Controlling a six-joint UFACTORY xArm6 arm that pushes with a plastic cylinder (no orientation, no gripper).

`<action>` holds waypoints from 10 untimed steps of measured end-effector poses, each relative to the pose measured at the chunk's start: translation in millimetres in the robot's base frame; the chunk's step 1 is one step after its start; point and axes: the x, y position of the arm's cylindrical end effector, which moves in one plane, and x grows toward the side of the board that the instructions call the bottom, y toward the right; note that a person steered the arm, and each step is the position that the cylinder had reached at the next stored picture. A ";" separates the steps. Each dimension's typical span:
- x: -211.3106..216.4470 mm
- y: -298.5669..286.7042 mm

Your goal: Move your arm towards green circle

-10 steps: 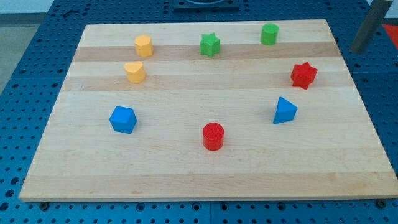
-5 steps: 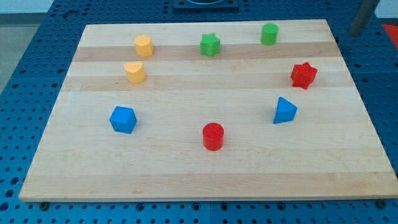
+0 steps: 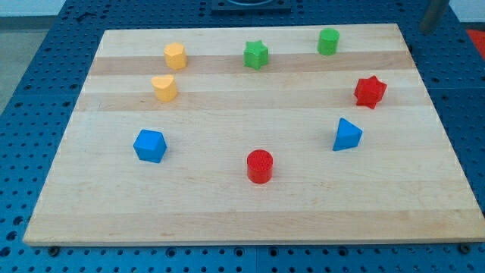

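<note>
1. My tip (image 3: 423,30), the lower end of the dark rod, showed only at the view's top right corner, over the blue perforated bench (image 3: 462,91) and off the pale wooden board (image 3: 250,205). Most of the rod was cut off by the frame edge.

2. The arm carried no gripper, so nothing could be spread, pressed together or pinched; the rod touched no block.

3. The green round plastic block (the green circle) (image 3: 328,41) stood near the board's top edge, to the right of the green star-shaped block (image 3: 256,54) and up-left of the red star-shaped block (image 3: 370,91).

4. The relation that mattered: the green circle lay to the view's left of my tip and slightly lower, well apart from it, with the board's top right corner between them.

5. I judged the coming move to be a run leftward and a little downward across that corner. No other block lay on that line.
</note>
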 end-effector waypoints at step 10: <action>53.7 -130.3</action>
